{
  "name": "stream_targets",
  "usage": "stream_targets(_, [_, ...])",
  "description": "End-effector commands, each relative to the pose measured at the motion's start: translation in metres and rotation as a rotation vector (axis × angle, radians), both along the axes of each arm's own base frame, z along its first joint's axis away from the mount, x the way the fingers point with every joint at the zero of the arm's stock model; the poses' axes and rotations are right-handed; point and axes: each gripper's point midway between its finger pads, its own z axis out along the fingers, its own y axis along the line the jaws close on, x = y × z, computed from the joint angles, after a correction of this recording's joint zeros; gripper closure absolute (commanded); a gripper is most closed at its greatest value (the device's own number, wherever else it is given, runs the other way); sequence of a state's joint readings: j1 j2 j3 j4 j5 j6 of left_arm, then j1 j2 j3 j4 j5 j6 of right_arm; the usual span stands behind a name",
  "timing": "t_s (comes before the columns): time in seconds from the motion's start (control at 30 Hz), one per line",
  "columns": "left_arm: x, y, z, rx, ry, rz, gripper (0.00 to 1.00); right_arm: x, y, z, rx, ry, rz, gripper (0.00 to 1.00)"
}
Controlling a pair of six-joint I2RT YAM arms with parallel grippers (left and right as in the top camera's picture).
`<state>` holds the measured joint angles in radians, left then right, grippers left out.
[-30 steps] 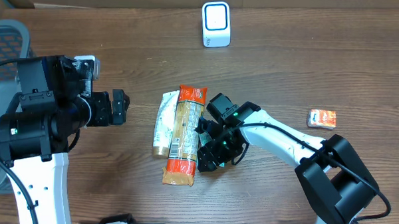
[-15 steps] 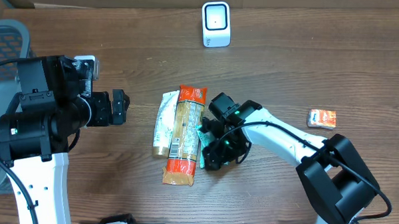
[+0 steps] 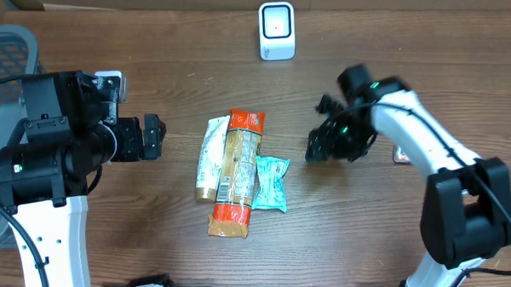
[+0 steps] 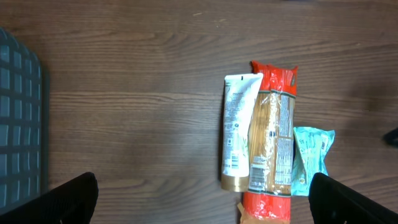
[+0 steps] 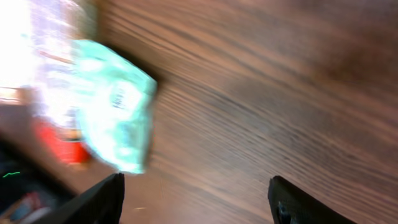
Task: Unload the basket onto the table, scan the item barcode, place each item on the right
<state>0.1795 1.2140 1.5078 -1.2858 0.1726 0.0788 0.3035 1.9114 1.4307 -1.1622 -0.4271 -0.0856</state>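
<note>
- Jaws of the left gripper (image 3: 153,137) stand spread wide with nothing between them, at the left of the wooden table (image 3: 156,55) and pointing toward the middle.
- At the far left edge a grey plastic basket (image 3: 7,50) shows.
- A white tube (image 3: 208,157) lies flat mid-table, its gold cap end toward the robot, touching the pack beside it.
- A long pasta pack (image 3: 236,173) with orange-red ends lies lengthwise just right of the tube.
- The teal packet (image 3: 270,183) lies flat against the lower right side of the pasta pack, with no gripper on it.
- The white barcode scanner (image 3: 276,31) stands at the far edge, well apart from the cluster.
- The right gripper (image 3: 317,148) hangs to the right of the teal packet, apart from it.
- Its fingers (image 5: 102,199) are parted over bare wood and hold nothing; the wrist view is blurred.
</note>
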Motion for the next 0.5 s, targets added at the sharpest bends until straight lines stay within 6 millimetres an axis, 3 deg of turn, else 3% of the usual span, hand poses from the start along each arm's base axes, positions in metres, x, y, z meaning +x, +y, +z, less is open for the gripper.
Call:
stream_targets(0.0, [0.002,0.000,0.006,0.000,-0.019,-0.011,0.00,0.019,0.024,0.057,0.226,-0.069,0.040,0.25])
stream_targets(0.07, [0.002,0.000,0.006,0.000,-0.019,-0.010,0.00,0.017,0.030,0.075,0.273,-0.073,0.044,0.25])
stream_targets(0.23, [0.002,0.000,0.006,0.000,-0.019,-0.010,0.00,-0.014,0.044,0.104,0.355,-0.035,0.128,0.24])
stream_targets(0.37, [0.002,0.000,0.006,0.000,-0.019,-0.010,0.00,-0.024,0.056,0.107,0.368,-0.021,0.156,0.24])
stream_targets(0.47, [0.002,0.000,0.006,0.000,-0.019,-0.011,0.00,-0.024,0.067,0.094,0.320,-0.021,0.134,0.24])
